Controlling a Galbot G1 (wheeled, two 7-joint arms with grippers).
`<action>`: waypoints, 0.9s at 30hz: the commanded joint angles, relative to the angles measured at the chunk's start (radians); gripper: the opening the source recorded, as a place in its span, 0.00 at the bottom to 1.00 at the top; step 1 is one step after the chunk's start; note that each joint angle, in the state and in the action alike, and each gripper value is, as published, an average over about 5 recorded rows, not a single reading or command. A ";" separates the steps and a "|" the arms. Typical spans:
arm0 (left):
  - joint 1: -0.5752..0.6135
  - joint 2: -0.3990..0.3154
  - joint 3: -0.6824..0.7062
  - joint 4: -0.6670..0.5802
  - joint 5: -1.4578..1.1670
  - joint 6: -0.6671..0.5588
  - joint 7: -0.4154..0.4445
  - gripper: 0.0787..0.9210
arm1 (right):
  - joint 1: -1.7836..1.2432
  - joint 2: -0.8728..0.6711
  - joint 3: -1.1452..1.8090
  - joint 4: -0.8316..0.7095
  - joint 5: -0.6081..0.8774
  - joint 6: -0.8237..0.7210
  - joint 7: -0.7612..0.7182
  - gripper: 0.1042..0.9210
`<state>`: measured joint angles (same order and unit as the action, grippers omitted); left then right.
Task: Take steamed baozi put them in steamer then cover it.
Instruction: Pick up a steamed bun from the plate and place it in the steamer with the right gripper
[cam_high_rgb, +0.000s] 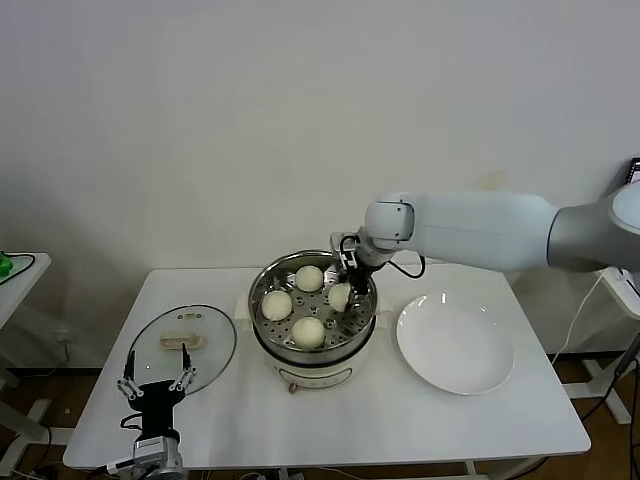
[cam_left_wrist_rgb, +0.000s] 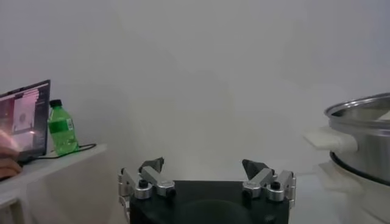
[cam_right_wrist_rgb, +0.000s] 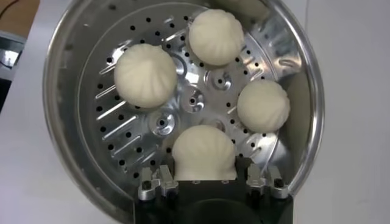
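The steamer (cam_high_rgb: 262, 290) stands mid-table, its steel pot on a cream base. Three pale baozi (cam_high_rgb: 309, 278) (cam_high_rgb: 277, 304) (cam_high_rgb: 308, 331) lie on its perforated tray (cam_right_wrist_rgb: 122, 131). A fourth baozi (cam_high_rgb: 340, 295) (cam_right_wrist_rgb: 203, 153) is at the pot's right side, with my right gripper (cam_high_rgb: 342, 293) (cam_right_wrist_rgb: 204, 173) shut on it, fingers pressing both its sides. The other baozi (cam_right_wrist_rgb: 145, 75) (cam_right_wrist_rgb: 216, 36) (cam_right_wrist_rgb: 262, 105) lie apart from it. The cover (cam_high_rgb: 205, 345), a glass lid with a cream handle (cam_high_rgb: 181, 342), lies flat on the table left of the steamer. My left gripper (cam_high_rgb: 156, 381) (cam_left_wrist_rgb: 203, 165) hangs open at the lid's near edge, holding nothing.
A white plate (cam_high_rgb: 455, 345) with nothing on it sits right of the steamer. A side table at the far left carries a green bottle (cam_left_wrist_rgb: 61, 128) and a laptop (cam_left_wrist_rgb: 24, 119). The steamer's side handle (cam_left_wrist_rgb: 332, 139) juts toward the left gripper.
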<state>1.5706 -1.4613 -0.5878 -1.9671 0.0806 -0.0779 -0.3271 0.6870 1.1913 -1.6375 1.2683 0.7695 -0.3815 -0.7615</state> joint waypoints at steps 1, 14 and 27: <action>-0.002 0.001 -0.002 0.003 -0.002 -0.002 0.000 0.88 | -0.009 0.019 -0.011 -0.019 0.014 -0.020 0.005 0.61; -0.009 0.000 -0.001 0.011 -0.004 -0.004 0.000 0.88 | -0.024 0.037 -0.004 -0.032 0.000 -0.017 -0.001 0.61; -0.010 0.000 -0.004 0.015 -0.007 -0.004 0.000 0.88 | -0.025 0.042 -0.002 -0.036 -0.012 -0.017 -0.015 0.61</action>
<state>1.5604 -1.4617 -0.5911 -1.9528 0.0739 -0.0820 -0.3270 0.6625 1.2323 -1.6394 1.2334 0.7621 -0.3976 -0.7713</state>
